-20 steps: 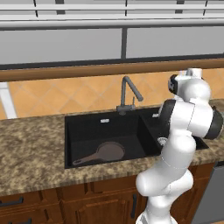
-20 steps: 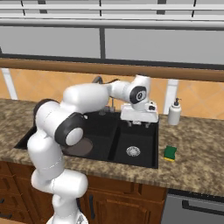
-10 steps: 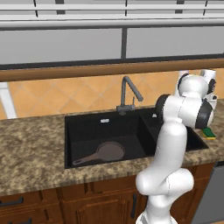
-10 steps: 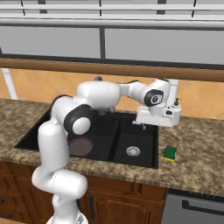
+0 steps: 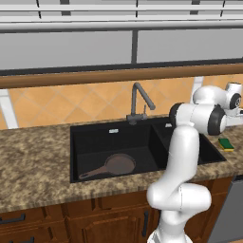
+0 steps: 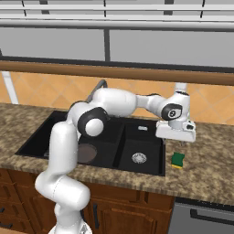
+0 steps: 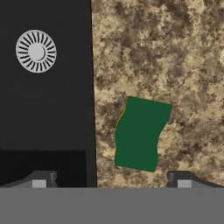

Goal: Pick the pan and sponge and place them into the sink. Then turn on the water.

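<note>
You see the fingers (image 7: 111,179) spread wide and empty above the sponge (image 7: 141,133), which lies green side up on the bench (image 7: 175,57) just right of the sink (image 7: 43,109); the pan (image 5: 116,165) sits in its left basin.

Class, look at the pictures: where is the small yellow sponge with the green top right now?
The small yellow sponge with the green scrubbing layer lies green side up on the speckled granite counter, just right of the black double-basin sink, below the open claw.

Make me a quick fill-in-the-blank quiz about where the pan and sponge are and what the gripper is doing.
1. The pan lies in the ____ basin of the sink.
2. The sponge lies on the ____.
3. The gripper above the sponge is ____.
4. The sponge's ____ side faces up.

Missing words: left; counter; open; green
</note>
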{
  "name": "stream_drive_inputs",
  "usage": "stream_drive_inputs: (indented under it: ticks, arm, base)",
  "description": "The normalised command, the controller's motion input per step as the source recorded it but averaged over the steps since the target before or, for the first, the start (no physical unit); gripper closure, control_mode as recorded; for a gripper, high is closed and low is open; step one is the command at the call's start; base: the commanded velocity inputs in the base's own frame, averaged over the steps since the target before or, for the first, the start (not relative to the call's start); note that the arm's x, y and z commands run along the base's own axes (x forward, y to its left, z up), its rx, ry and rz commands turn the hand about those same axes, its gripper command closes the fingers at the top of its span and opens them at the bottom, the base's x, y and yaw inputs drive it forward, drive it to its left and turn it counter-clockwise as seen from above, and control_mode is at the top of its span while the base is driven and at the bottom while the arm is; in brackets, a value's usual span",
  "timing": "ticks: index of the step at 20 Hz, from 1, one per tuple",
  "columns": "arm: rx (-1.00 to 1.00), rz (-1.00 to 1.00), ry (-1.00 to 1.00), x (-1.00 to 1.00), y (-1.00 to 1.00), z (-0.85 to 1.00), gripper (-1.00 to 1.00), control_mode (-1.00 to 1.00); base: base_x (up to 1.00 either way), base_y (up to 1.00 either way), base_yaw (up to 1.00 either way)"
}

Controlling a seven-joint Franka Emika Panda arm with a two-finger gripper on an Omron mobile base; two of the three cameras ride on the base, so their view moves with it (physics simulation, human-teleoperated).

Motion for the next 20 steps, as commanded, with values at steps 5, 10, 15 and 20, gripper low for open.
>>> stream_drive_inputs:
  ticks: [5,10,15,20]
  arm:
    - [0.00,-0.04,0.00,-0.01,-0.27,-0.19,-1.00,-1.00]
    - [0.04,0.00,0.00,-0.09,0.00,-0.18,-1.00,-1.00]
    - [0.02,0.00,0.00,-0.07,-0.01,-0.26,-1.00,-1.00]
    - [0.00,0.00,0.00,-0.02,0.00,-0.31,-1.00,-1.00]
  base:
    - [0.00,0.00,0.00]
    - [0.00,0.00,0.00]
    - [0.00,0.00,0.00]
    - [0.00,0.00,0.00]
